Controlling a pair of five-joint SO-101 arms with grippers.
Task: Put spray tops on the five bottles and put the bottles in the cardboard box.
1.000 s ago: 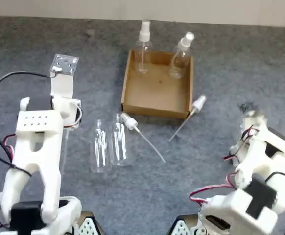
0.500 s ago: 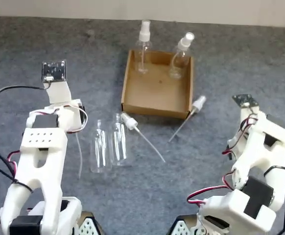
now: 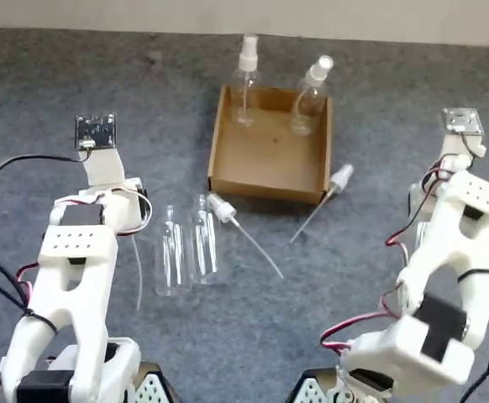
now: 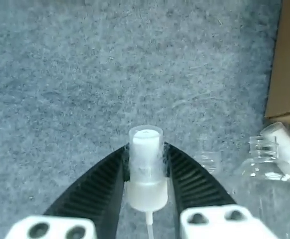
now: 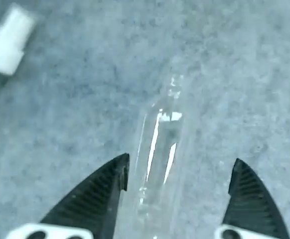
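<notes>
Inside the box (image 3: pixel 218 147), two capped bottles (image 3: pixel 246 88) stand done, while on the carpet (image 3: pixel 76 67) two bare bottles (image 3: pixel 170 252) and two loose tops (image 3: pixel 223 208) lie unjoined, the left gripper (image 4: pixel 146 151) clenched on a third top (image 4: pixel 146 172) and the right gripper (image 5: pixel 180 162) spread open above the fifth bottle (image 5: pixel 160 144).

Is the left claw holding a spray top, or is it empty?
Holding. The left claw is shut on a spray top, with its black jaws pressed against both sides of the top.
</notes>
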